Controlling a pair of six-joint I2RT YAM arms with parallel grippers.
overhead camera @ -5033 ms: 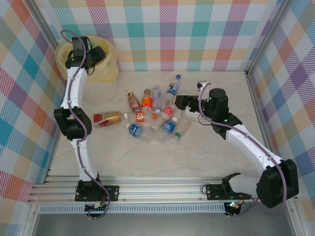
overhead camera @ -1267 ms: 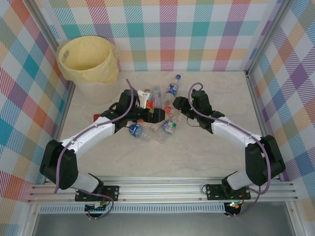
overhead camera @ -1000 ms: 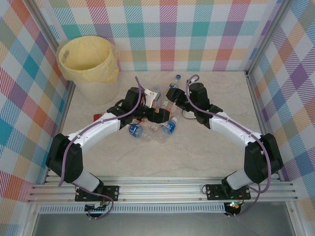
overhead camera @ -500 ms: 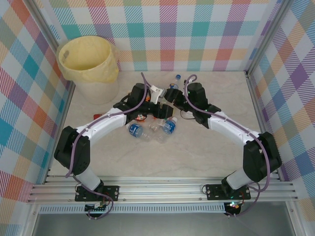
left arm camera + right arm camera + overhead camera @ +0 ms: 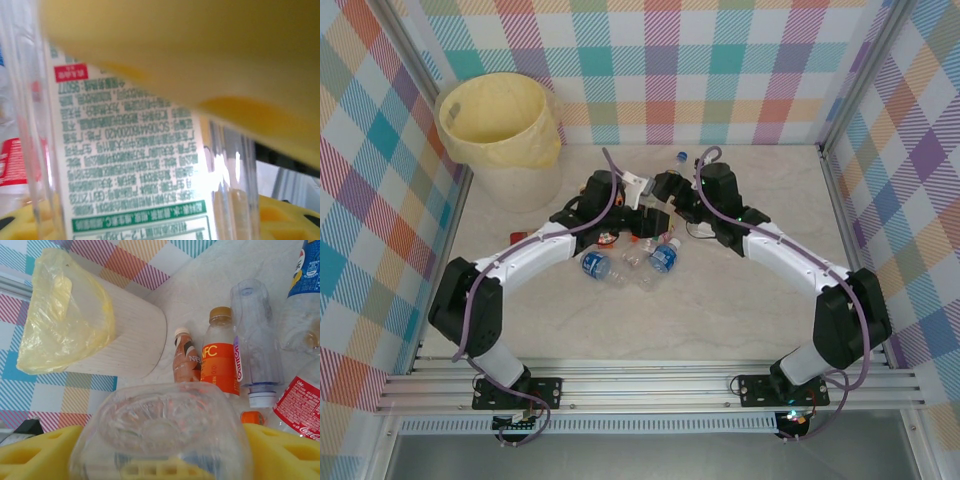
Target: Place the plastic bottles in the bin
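one bin (image 5: 495, 125) far left; left gripper (image 5: 165, 155) clamped on one white-label bottle (image 5: 125, 165); right gripper (image 5: 160, 457): one clear bottle (image 5: 160, 420) between jaws, grip unclear; two blue-label bottles (image 5: 595, 265) near

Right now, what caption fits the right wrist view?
Clear bottle between right gripper's yellow fingers, facing the lined bin and scattered bottles.

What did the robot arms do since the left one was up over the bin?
The left arm swung from above the bin down to the bottle pile, and the left gripper closed on a white-labelled bottle. The right gripper moved into the pile to meet it, a clear bottle between its fingers. The bin and the two blue-labelled bottles at the pile's near side stayed put.
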